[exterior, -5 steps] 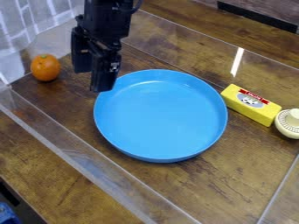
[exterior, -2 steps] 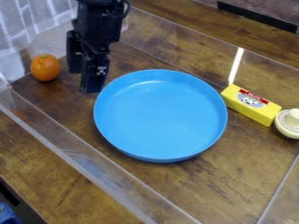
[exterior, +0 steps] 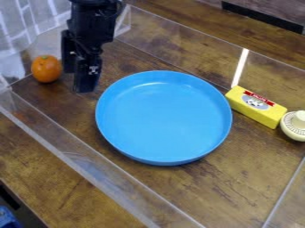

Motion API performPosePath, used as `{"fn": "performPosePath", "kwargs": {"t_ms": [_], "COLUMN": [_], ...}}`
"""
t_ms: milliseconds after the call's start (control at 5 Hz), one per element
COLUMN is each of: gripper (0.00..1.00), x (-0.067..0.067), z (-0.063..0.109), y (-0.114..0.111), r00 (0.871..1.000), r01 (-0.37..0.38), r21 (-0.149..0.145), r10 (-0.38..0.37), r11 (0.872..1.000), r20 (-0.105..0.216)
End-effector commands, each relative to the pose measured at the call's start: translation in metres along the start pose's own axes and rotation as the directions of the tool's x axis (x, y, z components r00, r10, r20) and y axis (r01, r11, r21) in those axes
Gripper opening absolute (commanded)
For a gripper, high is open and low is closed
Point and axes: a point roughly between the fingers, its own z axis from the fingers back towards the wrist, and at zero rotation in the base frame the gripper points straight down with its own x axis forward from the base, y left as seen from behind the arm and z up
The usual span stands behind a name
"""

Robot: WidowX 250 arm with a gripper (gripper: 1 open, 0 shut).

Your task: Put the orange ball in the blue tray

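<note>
The orange ball (exterior: 45,69) rests on the wooden table at the left, near the wall. The blue tray (exterior: 163,116) is a large round shallow dish in the middle of the table with nothing in it. My gripper (exterior: 84,75) hangs pointing down between the two, just right of the ball and at the tray's left rim. Its dark fingers stand open with nothing between them. A small gap separates the gripper from the ball.
A small yellow box (exterior: 256,106) lies right of the tray, with a round cream object (exterior: 294,126) beside it at the frame edge. A clear low wall (exterior: 71,160) runs along the front of the wooden table.
The gripper has moved left and slightly down, from over the tray's left rim towards the ball. The ball and tray have not moved.
</note>
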Motion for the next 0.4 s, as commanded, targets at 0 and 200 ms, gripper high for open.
{"fn": "performPosePath", "kwargs": {"t_ms": [0, 200], "gripper": [1.00, 1.00], "x": [-0.001, -0.001], "z": [0.015, 0.012], "y": [0.020, 0.031], "r00": [0.999, 0.998], "r01": [0.005, 0.040], "r21": [0.060, 0.083], "r10": [-0.008, -0.045], "r11": [0.998, 0.996], "r20": [0.048, 0.051]}}
